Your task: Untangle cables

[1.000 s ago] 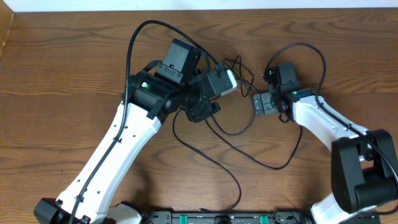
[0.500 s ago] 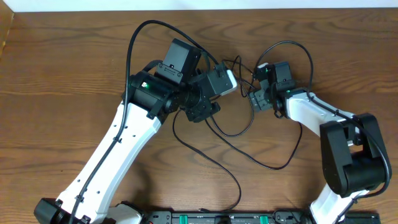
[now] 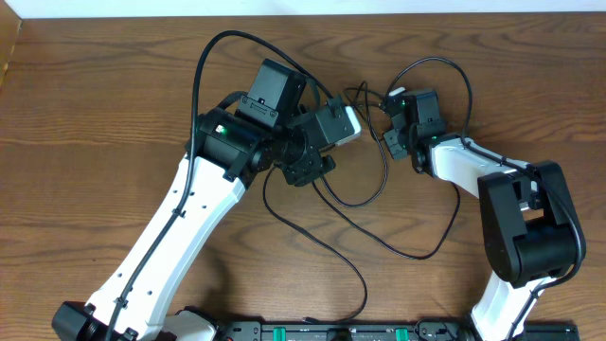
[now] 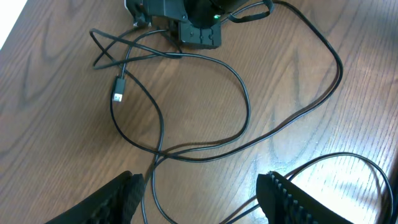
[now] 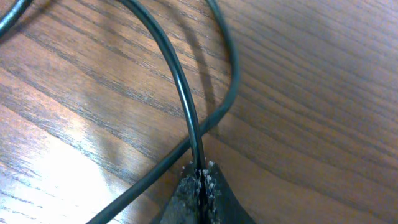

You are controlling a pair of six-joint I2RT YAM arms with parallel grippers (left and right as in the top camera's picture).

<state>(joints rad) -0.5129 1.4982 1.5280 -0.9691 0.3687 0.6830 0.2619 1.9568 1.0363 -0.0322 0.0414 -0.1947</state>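
Note:
Thin black cables point(image 3: 352, 203) lie in loose loops on the wooden table between my two arms, with a tangle point(image 3: 365, 102) at the back. In the left wrist view the cables point(image 4: 247, 107) curl across the wood, and one metal-tipped plug point(image 4: 118, 94) lies free at the left. My left gripper point(image 4: 202, 190) hovers open over them, with two strands running between its fingers point(image 4: 127, 196) without touching. My right gripper point(image 3: 391, 144) is beside the tangle. Its jaws point(image 5: 202, 177) are shut on one black cable point(image 5: 179, 84), and a second strand crosses just beneath.
Thicker black leads point(image 3: 204, 66) arch over both arms. The table's back edge point(image 3: 303, 13) meets a white wall. A black rail with green marks point(image 3: 331, 332) runs along the front edge. My right arm's white link point(image 3: 473, 170) lies over part of the cable loop.
My right gripper has moved left and toward the back, to the tangle, and has shut on a black cable. The left arm has stayed still.

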